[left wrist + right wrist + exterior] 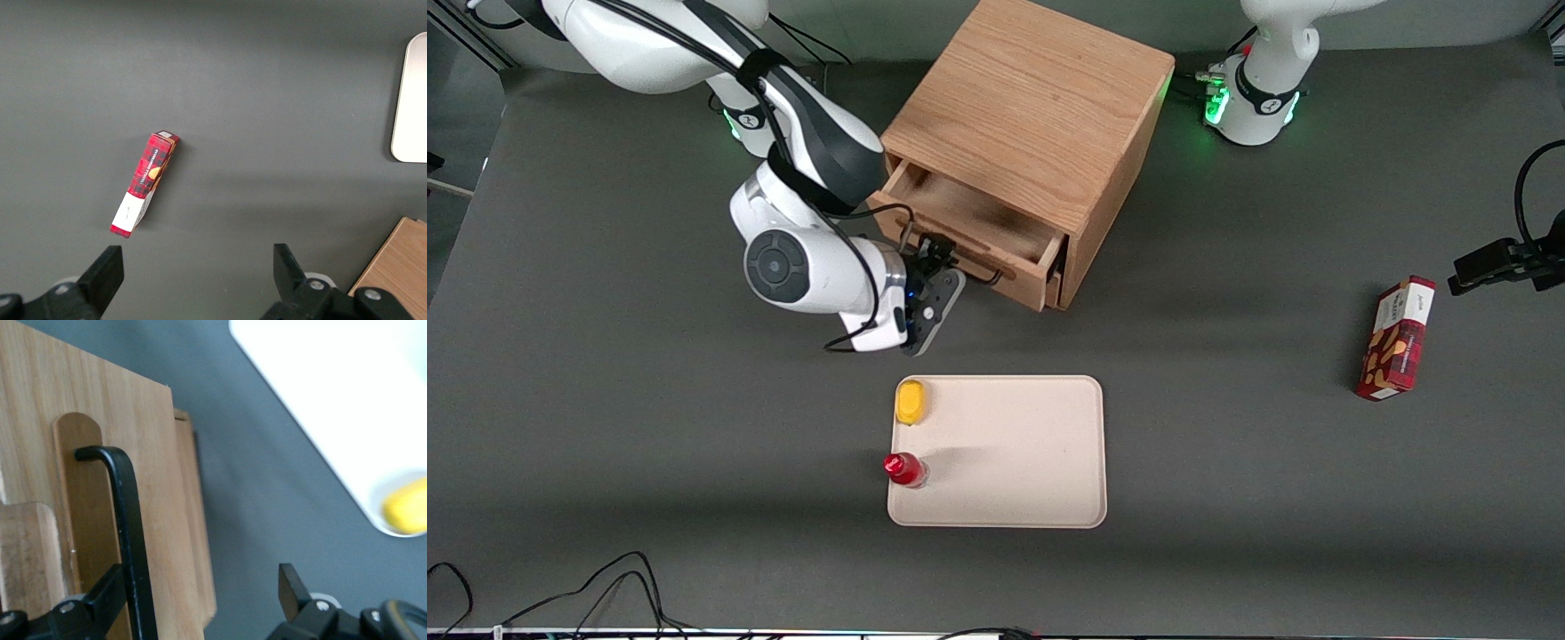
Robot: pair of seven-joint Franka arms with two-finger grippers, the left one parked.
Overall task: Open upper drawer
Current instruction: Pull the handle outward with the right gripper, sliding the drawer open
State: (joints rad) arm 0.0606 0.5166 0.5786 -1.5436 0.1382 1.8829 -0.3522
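**A:** Where is your gripper point(935, 258) sitting?

**B:** At the upper drawer point(971, 220), which is standing partly out of the cabinet point(1032, 107). You're straddling the black handle point(127, 520) with the fingers point(293, 587) spread, not clamped. I'd say you're hooking it because a pull needs no squeeze.

**A:** Is the drawer holding anything?

**B:** The exposed part is showing only bare wood. Nearer the camera, the tray point(996, 520) is carrying a yellow piece point(910, 402) and a red bottle point(904, 468) along the edge toward the working arm.
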